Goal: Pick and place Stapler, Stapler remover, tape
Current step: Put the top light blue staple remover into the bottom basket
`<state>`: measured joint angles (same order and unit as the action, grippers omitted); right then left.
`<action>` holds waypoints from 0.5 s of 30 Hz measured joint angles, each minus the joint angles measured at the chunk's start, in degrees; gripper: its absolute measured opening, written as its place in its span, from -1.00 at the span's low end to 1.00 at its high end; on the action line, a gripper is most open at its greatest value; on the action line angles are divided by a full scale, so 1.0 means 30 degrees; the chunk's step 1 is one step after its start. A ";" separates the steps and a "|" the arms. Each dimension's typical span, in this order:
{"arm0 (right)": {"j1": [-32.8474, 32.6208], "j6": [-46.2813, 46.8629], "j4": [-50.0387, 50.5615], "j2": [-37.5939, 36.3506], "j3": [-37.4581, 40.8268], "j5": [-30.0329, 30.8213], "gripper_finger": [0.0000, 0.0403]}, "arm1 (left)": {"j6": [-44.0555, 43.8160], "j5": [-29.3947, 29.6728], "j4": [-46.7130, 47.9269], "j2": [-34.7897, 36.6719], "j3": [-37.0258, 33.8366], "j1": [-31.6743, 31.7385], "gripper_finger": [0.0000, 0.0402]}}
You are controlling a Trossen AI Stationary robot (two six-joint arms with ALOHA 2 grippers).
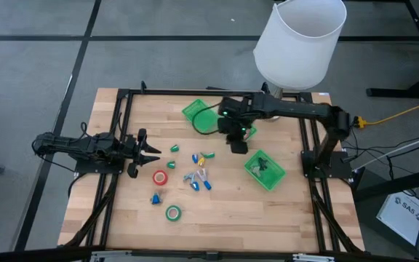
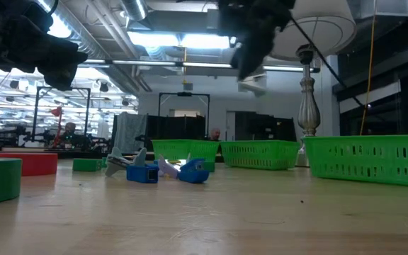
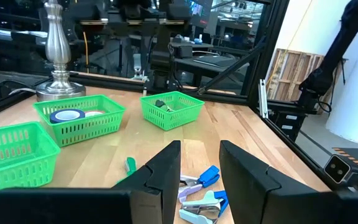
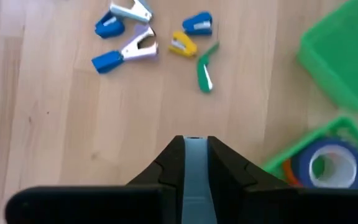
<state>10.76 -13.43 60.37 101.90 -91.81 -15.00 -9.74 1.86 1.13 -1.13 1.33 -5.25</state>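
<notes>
Held thing: a pale, flat item (image 4: 196, 168) sits pinched between the fingers of the right gripper (image 1: 237, 146); what it is I cannot tell.
Right gripper: clenched on this item, hanging above the worktop's far middle, beside the far green tray (image 1: 195, 110).
Loose things: staplers and stapler removers (image 1: 199, 177) lie in a cluster at the worktop's centre, on the near-left side of the right gripper; tape rolls (image 1: 160, 177) lie further left.
Nearest trays: one with blue tape (image 4: 328, 163) just beside the pincer; another (image 1: 265, 170) toward the right edge.
Left gripper (image 1: 145, 150): released, waiting at the left edge, close to the tape.
Judgement: the right arm looks ready to drop its item in a tray.
</notes>
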 joint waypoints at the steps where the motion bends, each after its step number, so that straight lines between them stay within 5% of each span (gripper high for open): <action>1: 0.0000 0.0368 -0.0424 -0.0648 0.0858 0.0056 -0.74 | 0.0000 -0.0001 0.0000 0.0000 -0.0001 -0.0002 -0.47; 15: -0.1402 0.5632 -0.3849 -0.9180 1.2007 0.0118 -0.74 | -0.0001 0.0004 0.0000 0.0004 0.0003 0.0005 -0.47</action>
<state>6.56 3.46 48.82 74.36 -55.79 -14.65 -9.74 1.87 1.13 -1.11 1.34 -5.24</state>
